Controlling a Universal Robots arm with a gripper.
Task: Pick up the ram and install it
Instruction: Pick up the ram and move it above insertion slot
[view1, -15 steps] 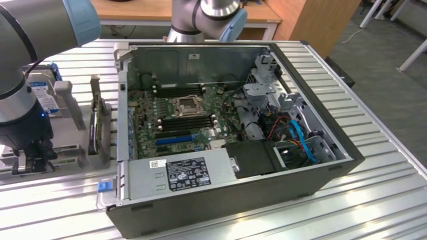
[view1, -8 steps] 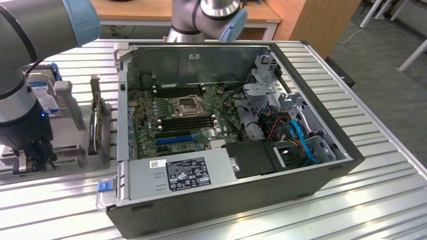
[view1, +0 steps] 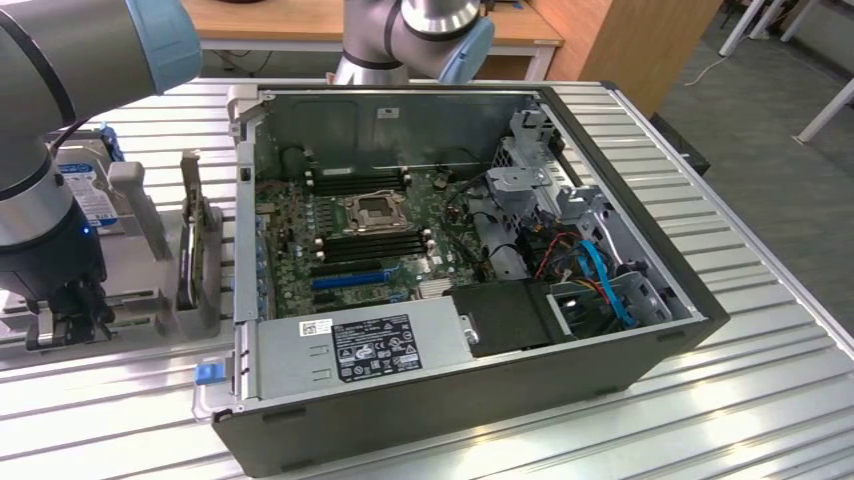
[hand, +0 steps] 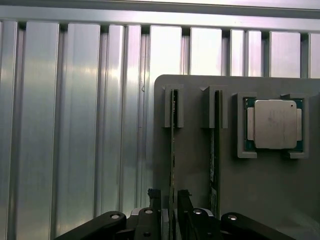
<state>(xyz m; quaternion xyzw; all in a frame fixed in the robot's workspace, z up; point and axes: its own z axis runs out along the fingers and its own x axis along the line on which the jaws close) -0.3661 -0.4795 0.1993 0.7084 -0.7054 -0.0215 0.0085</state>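
The ram (hand: 173, 150) stands on edge in a slot of the grey holder (hand: 195, 170), seen edge-on as a thin green strip. My gripper (hand: 169, 196) straddles its near end, with one dark finger (hand: 154, 200) close against each side, but it is not yet shut on the stick while the stick still sits in its slot. A second stick (hand: 216, 150) stands in the neighbouring slot. In the exterior view my gripper (view1: 67, 325) hangs low over the holder at the exterior view's left, beside the open computer case (view1: 641, 350). The motherboard (view1: 360, 230) lies inside the case.
A processor chip (hand: 275, 124) rests in a square pocket of the holder. A dark expansion card (view1: 200, 250) stands upright between my gripper and the case. A hard drive (view1: 87, 190) stands behind my arm. The power supply (view1: 360, 345) fills the case's front corner. The ribbed metal table (view1: 747, 400) carries everything.
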